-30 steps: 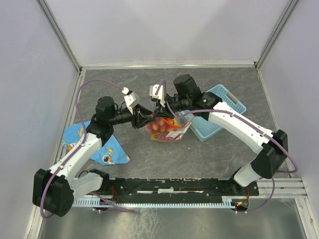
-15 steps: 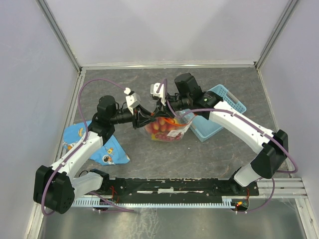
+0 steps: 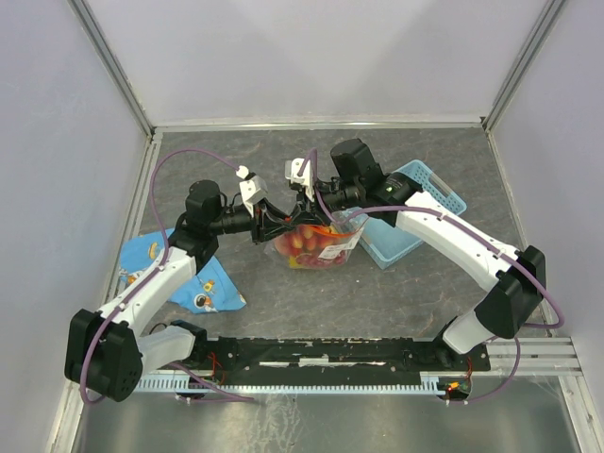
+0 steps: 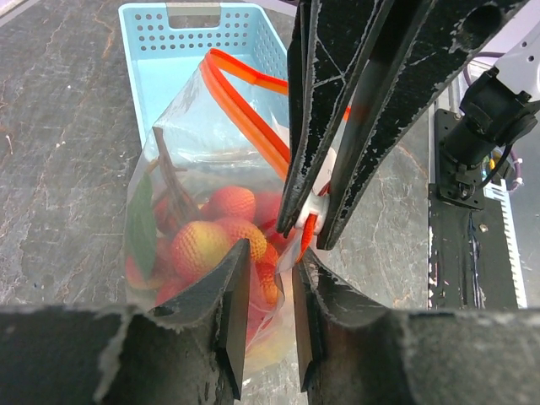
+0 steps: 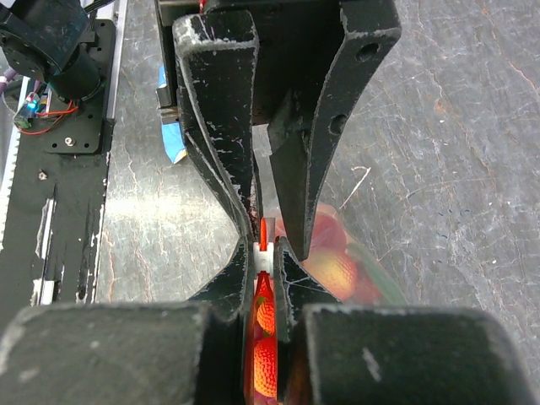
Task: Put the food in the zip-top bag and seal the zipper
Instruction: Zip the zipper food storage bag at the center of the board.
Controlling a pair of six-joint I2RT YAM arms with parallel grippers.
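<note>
Change is small but telling: over the last second the left gripper (image 4: 272, 253) narrows its jaws. Its fingers (image 4: 228, 329) now stand close on either side of the bag's near end, with film and a bit of orange strip in the slot between them. Whether they truly clamp the plastic or only flank it, I cannot tell. The left arm also creeps a touch toward the bag in the overhead view, while the bag (image 3: 319, 247) itself hangs where it did, above the grey table (image 3: 311, 302) between the two arms and just beside the blue basket (image 3: 420, 212). The right gripper (image 5: 265, 268) shows no change: its fingers are pressed together on the small white slider (image 4: 316, 205) at this same end of the zipper (image 4: 245, 105). The food (image 4: 207, 245) is already inside, round orange-yellow and red pieces piled at the bottom. The zipper is not yet shut: from the left wrist its orange strip runs away from the slider as an open loop. So loading looks done and sealing is the step in hand. I read the left gripper's closing as an anchor for the bag's corner, letting the right draw the slider along the strip without dragging the whole bag. If that hold is loose, the light bag will likely swing.
</note>
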